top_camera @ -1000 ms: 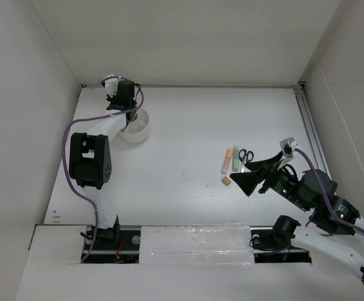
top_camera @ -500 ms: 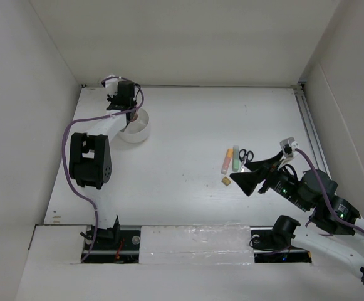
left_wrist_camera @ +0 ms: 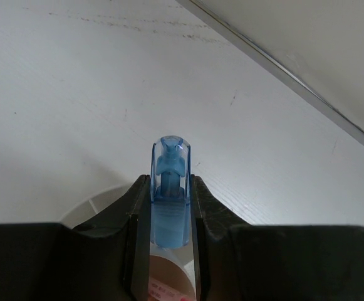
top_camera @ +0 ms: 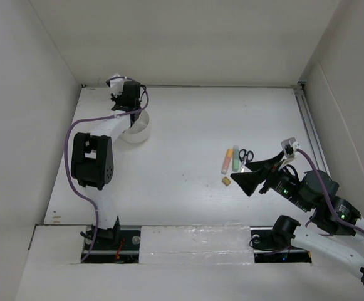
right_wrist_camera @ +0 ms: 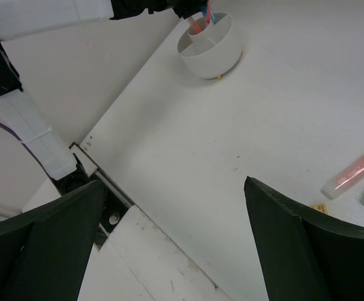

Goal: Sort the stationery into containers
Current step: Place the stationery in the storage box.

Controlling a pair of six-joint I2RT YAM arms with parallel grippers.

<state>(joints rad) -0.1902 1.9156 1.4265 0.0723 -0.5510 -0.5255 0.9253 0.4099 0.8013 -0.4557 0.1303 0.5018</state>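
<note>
Left gripper held blue capsule-shaped piece clamped, white cup just below; judged best to centre over one compartment before release.

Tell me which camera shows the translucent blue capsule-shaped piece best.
Left wrist: the translucent blue capsule-shaped piece sits close-up, clamped between the fingers of the left gripper. Top external hides it behind that gripper; right wrist shows only a blue sliver above the round white cup.

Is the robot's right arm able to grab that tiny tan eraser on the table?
Probably yes. The right gripper hangs open, well higher than the eraser, and nothing lies between them. The orange highlighter and the scissors lie a little farther back, so they do not look to be in the way.
</note>
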